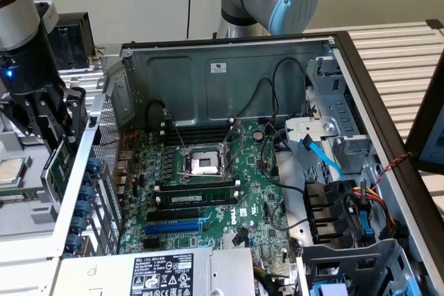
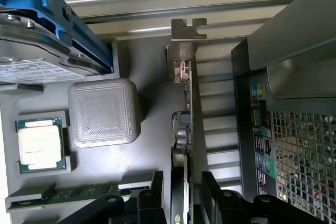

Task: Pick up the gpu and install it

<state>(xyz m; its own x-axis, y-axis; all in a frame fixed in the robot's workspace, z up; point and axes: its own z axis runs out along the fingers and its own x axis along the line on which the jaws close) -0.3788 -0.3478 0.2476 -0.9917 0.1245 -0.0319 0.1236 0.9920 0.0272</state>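
The gpu [image 2: 187, 103] stands on edge outside the case [image 1: 229, 74], at the exterior view's left, just beside the perforated rear panel [image 2: 299, 161] and above the grey parts tray [image 2: 152, 103]. The hand [image 2: 184, 203] straddles it with jaws fairly wide, a finger on each face; I read this as getting set for a grip across board and shroud together, card not yet held. Step in hand, by my judgement: closing the jaws on the card. To do it well, keep the card upright and square in the jaws, keep the bracket [image 2: 185, 45] from snagging the rear panel, and avoid any twist that could shift the card. Appearance: seen edge-on in the wrist view it is a thin green board with a black shroud on one side and a silver bracket ending in a notched tab; in the exterior view a green strip [image 1: 59, 166] shows below the hand [image 1: 52, 133]. Nearby on the tray: a processor [image 2: 41, 142], a memory stick [image 2: 73, 195], a ribbed grey block [image 2: 104, 111].
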